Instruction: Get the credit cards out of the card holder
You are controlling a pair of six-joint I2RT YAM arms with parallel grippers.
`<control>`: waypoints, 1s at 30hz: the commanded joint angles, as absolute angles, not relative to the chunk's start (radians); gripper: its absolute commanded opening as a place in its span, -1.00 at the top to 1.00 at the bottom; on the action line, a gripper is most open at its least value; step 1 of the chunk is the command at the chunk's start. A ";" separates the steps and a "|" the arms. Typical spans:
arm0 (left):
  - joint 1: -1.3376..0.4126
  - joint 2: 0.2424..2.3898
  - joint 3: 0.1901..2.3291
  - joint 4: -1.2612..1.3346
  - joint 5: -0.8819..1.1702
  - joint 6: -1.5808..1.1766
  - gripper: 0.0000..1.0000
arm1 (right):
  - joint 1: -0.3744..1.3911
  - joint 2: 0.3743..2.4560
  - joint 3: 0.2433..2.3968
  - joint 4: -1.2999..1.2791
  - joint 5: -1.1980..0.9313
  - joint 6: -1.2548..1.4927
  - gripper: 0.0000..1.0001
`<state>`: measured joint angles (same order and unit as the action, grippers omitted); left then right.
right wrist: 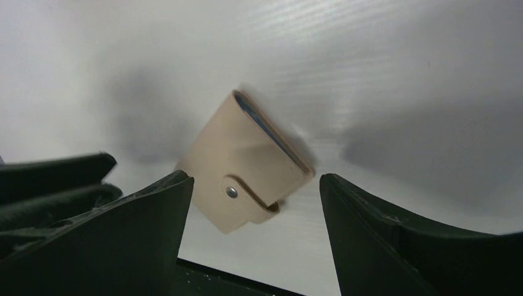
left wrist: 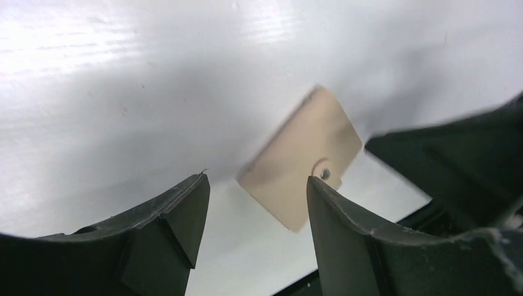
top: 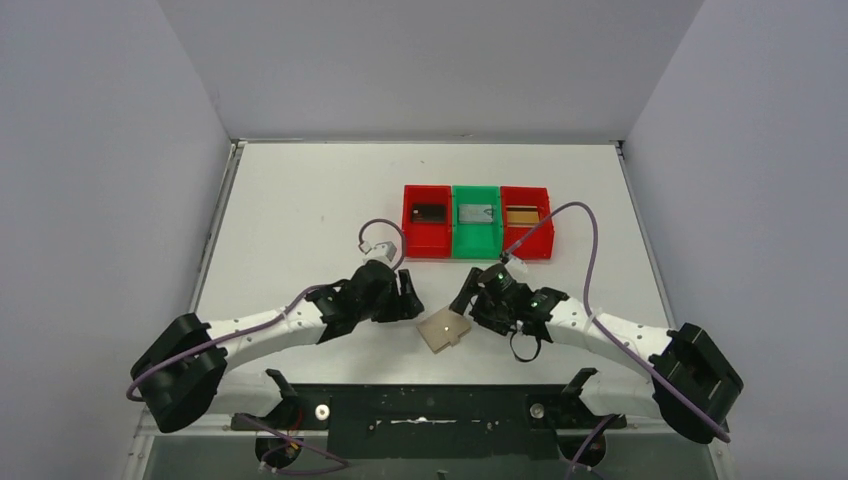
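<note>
The card holder (top: 444,331), a small tan wallet, lies folded shut on the white table near the front edge, its tab snapped down over a metal stud. It also shows in the left wrist view (left wrist: 302,166) and the right wrist view (right wrist: 247,160), where a blue-grey inner edge peeks out. My left gripper (top: 410,300) (left wrist: 256,179) hovers open just left of it, holding nothing. Just right of it, my right gripper (top: 465,300) (right wrist: 253,179) is open and empty too. Three credit cards lie in trays at the back: a dark one (top: 428,212), a grey one (top: 476,213) and a tan one (top: 521,214).
A red tray (top: 412,240), a green tray (top: 477,242) and a second red tray (top: 545,240) stand side by side behind the grippers. The dark mounting rail (top: 430,400) runs along the table's front edge, close to the wallet. Purple cables loop over both arms.
</note>
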<state>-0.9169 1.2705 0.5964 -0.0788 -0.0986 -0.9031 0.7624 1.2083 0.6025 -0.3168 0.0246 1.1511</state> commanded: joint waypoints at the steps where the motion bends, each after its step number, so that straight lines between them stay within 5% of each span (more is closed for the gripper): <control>1: -0.854 1.331 0.689 -0.030 -0.013 -0.778 -0.19 | 0.829 1.166 0.542 -0.270 0.066 1.288 -0.50; 8: -0.861 1.456 0.695 0.055 0.144 -0.757 -0.19 | 0.832 1.196 0.501 -0.158 0.037 1.331 -0.44; 18: -0.941 1.412 0.536 0.158 0.147 -0.874 0.12 | 0.694 1.305 0.600 -0.073 -0.121 1.173 -0.24; 30: -0.997 1.328 0.525 0.086 -0.082 -0.980 0.08 | 0.784 1.322 0.768 -0.467 0.135 1.128 -0.39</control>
<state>-0.9997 1.4075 0.5259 0.0937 0.0475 -0.9234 0.7292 1.3399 0.7380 -0.3336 0.0113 1.1286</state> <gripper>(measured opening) 0.433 0.691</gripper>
